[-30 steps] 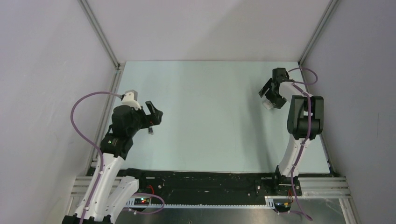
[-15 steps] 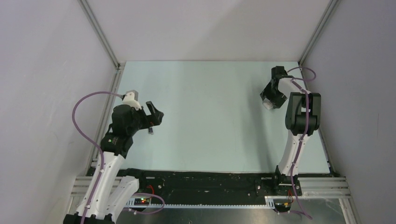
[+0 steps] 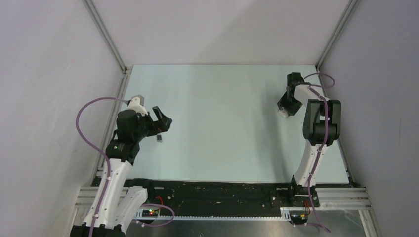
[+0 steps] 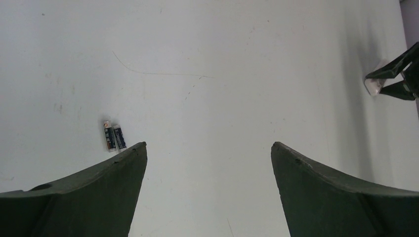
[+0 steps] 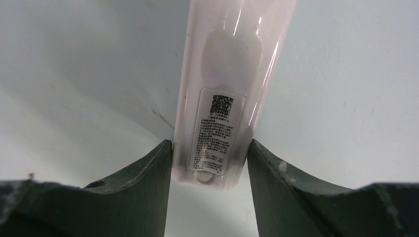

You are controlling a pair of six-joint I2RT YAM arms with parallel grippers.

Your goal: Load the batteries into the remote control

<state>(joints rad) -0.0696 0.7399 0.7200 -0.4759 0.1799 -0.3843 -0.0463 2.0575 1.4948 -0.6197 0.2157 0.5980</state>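
Observation:
The white remote control [image 5: 217, 98] lies back side up, its printed label showing, between my right gripper's [image 5: 210, 148] two fingers, which press its near end on both sides. In the top view the remote [image 3: 283, 113] is at the far right under my right gripper [image 3: 287, 104]. Two batteries [image 4: 113, 137] lie side by side on the table, just ahead of my left gripper's left finger [image 4: 99, 187]. My left gripper [image 4: 208, 148] is wide open and empty. In the top view the batteries [image 3: 160, 138] lie just below my left gripper [image 3: 162, 122].
The pale table [image 3: 217, 128] is walled by grey panels on the left, back and right. A black rail [image 3: 217, 192] runs along the near edge by the arm bases.
My right gripper has come down over the remote and closed in on its end. My left arm has shifted slightly; the batteries have not moved.

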